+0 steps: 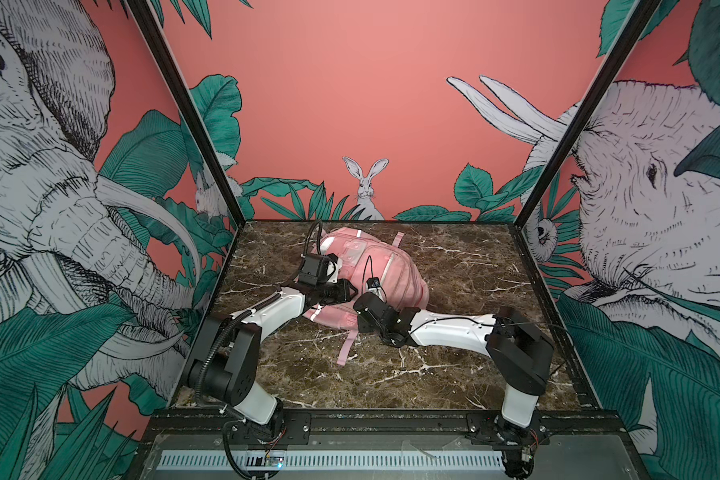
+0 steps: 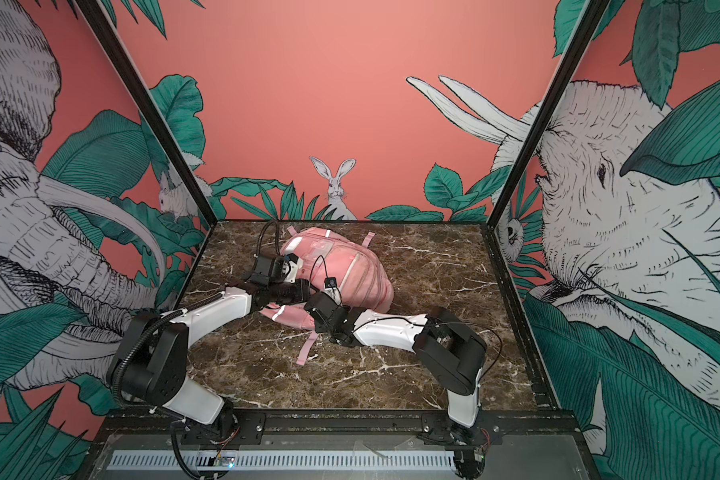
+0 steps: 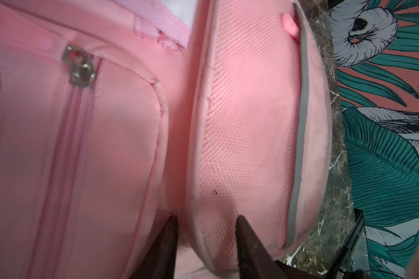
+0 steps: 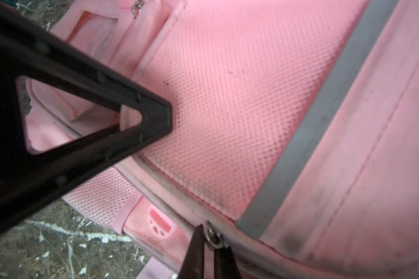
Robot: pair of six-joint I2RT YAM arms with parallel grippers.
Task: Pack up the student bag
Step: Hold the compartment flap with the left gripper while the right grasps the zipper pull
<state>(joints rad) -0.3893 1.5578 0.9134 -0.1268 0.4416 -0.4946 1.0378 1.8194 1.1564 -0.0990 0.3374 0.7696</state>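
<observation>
The student bag (image 1: 395, 266) (image 2: 352, 266), a big pink backpack, lies on the marble table toward the back, left of centre, in both top views. My left gripper (image 1: 352, 291) (image 3: 206, 217) meets it from the left. Its two dark fingers (image 3: 243, 232) pinch the piped edge of a pink mesh panel (image 3: 247, 120). My right gripper (image 1: 360, 309) (image 4: 212, 238) comes in from the right at the bag's near side. Its fingertips are shut on a metal zipper pull (image 4: 213, 238) on the seam below a grey reflective strip (image 4: 312, 130). In the right wrist view the left gripper's black triangular finger (image 4: 153, 116) rests on the mesh.
A loose pink strap (image 1: 346, 347) trails from the bag toward the table's front. Another strap end (image 1: 398, 240) sticks out at the back. A second metal zipper slider (image 3: 80, 67) sits on a front pocket. Black frame posts and printed walls bound the marble table (image 1: 474, 291).
</observation>
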